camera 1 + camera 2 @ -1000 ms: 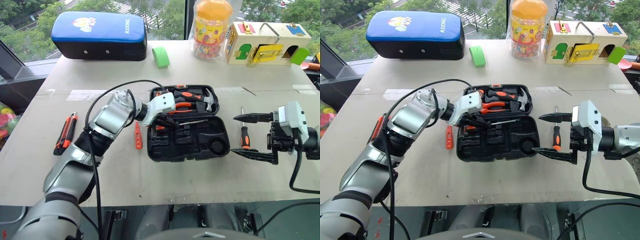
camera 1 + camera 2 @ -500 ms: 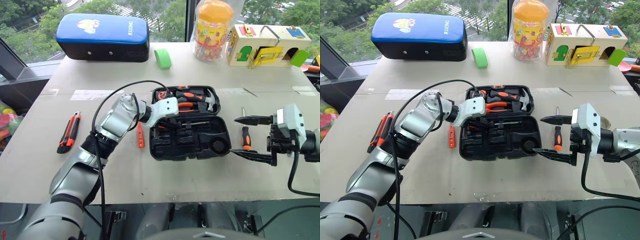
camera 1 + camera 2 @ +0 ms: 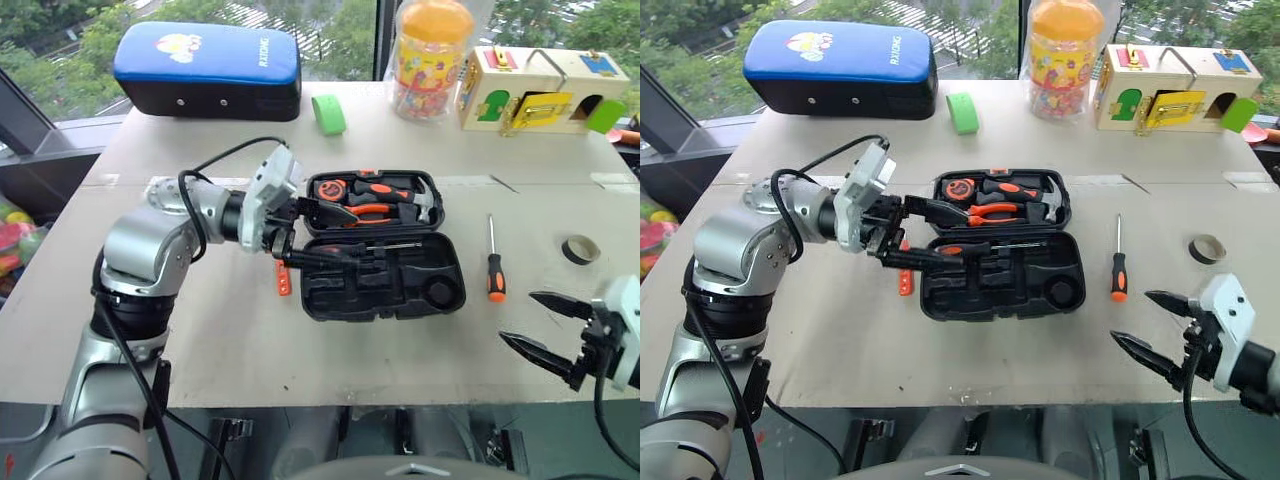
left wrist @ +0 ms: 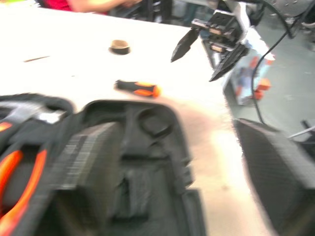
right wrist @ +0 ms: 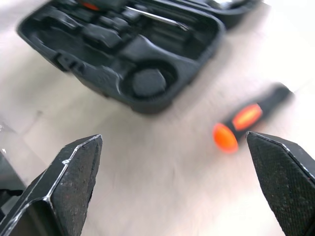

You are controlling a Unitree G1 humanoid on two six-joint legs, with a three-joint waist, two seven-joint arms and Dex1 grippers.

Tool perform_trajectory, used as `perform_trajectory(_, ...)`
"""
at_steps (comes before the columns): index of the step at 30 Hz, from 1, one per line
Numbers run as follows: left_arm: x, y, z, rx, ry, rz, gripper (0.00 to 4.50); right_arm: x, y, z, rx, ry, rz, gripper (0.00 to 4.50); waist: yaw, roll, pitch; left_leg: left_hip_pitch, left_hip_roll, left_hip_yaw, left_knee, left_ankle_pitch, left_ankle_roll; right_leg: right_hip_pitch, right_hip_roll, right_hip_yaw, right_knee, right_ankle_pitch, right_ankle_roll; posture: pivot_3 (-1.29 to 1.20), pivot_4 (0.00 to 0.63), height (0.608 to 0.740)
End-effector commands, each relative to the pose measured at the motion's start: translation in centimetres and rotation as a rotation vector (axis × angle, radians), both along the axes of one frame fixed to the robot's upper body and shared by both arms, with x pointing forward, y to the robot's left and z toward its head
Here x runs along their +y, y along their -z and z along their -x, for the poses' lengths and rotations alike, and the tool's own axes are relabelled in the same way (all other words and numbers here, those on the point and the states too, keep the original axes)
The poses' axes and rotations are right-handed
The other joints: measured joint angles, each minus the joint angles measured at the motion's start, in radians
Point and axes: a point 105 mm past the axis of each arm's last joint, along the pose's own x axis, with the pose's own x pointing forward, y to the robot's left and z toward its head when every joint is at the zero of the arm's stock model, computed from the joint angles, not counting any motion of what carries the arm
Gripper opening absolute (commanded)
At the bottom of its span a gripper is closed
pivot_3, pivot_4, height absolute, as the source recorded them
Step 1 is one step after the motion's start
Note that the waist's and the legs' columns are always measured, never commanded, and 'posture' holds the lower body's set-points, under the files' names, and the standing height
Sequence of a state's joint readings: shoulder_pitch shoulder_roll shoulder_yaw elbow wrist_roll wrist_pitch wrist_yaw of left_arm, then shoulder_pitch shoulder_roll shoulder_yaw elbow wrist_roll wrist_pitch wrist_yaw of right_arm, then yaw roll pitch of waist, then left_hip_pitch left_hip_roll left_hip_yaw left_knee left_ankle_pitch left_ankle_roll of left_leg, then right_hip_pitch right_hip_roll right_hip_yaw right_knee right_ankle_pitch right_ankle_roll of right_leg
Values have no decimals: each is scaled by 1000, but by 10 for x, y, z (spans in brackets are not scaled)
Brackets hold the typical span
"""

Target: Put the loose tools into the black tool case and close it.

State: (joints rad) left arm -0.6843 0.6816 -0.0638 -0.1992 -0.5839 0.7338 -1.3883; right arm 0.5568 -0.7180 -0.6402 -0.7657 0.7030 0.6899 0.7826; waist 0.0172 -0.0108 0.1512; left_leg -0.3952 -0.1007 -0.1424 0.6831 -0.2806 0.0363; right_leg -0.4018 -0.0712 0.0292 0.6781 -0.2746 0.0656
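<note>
**Screwdriver lies between open case and waiting right gripper**

Head views: the black tool case (image 3: pixel 995 268) sits open mid-table; 1 screwdriver (image 3: pixel 1118 262) lies just right of it, long axis toward the far edge, nearest the right gripper (image 3: pixel 1152 328), jaws spread, empty, at the near edge. The left gripper (image 3: pixel 318 232), open, hovers over the case's left end.

Right wrist view: the handle lies ahead between its fingers (image 5: pixel 64 182).

Head stereo pair looks down over table (image 3: pixel 330 350); wrist cameras close, sharing black tool case (image 5: pixel 147 59).
</note>
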Motion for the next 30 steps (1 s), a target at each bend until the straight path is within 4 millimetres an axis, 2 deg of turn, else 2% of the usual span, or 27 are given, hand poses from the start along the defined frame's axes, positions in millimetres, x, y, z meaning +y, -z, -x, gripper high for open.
perform_trajectory(1,-5,-8,9,-6,81,41,4466,-4,-1,6,-23,104,31,4500,-1,0,0,1,0,0,-1,0,0,1,0,0,0,0,0,0,150,735)
perform_trajectory(6,-7,-8,13,-13,115,22,4466,-3,3,-9,-40,180,1,4500,-7,0,0,2,0,1,-1,0,0,1,0,1,-1,0,0,0,150,735)
perform_trajectory(13,-7,-3,13,-74,103,-25,4466,1,17,-61,-65,319,-39,4500,-2,1,0,1,1,1,-3,0,-1,-1,1,2,-1,0,0,0,150,735)
perform_trajectory(15,-6,-3,12,-84,92,-28,4466,2,22,-71,-62,349,-49,4500,-1,1,0,0,0,1,-4,0,-1,-1,0,1,-2,0,0,0,150,735)
perform_trajectory(23,-3,-5,11,-92,55,-41,4466,7,51,-96,-41,475,-36,4500,-6,1,0,0,0,1,-5,1,-1,-2,1,2,-3,0,0,0,150,735)
perform_trajectory(26,-1,-4,10,-85,47,-43,4500,13,53,-101,-67,504,-35,3659,-7,0,0,0,0,2,-5,1,-1,-2,1,2,-2,0,0,0,150,735)
perform_trajectory(28,1,-3,8,-84,31,-44,4500,11,46,-106,-124,584,-40,2746,-9,0,-1,1,0,2,-5,1,-1,-2,1,2,-2,0,0,0,150,735)
perform_trajectory(30,3,0,4,-85,7,-50,4500,17,32,-108,-190,602,-80,1846,-15,0,-1,1,1,2,-5,1,-2,-3,2,3,-1,0,0,0,150,735)
